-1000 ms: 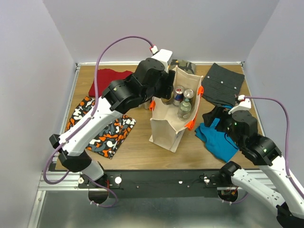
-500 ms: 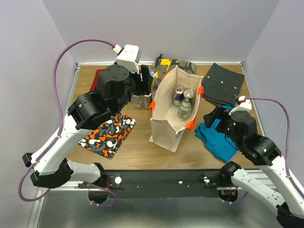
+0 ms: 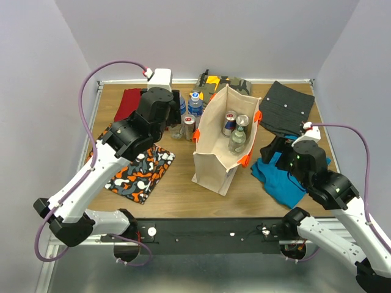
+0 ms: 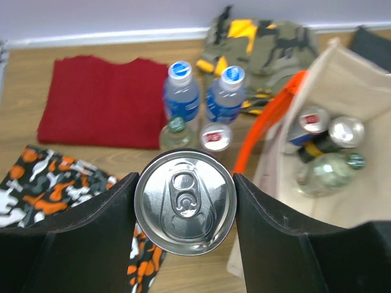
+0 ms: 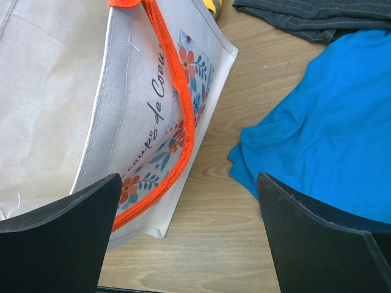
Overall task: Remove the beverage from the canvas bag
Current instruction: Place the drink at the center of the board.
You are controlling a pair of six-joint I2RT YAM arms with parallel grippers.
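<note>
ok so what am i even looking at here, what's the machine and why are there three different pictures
These are two robot arms bolted to the near edge of a wooden table. The wide picture comes from a camera above and behind them. The other two come from a camera on each wrist, so the black shapes at the bottom of those are that arm's own fingers. The left hand grips a silver can, seen from above. The right hand is open and empty beside the canvas bag, which has drinks inside. A few bottles stand on the table next to the bag, and folded clothes lie around it.
</note>
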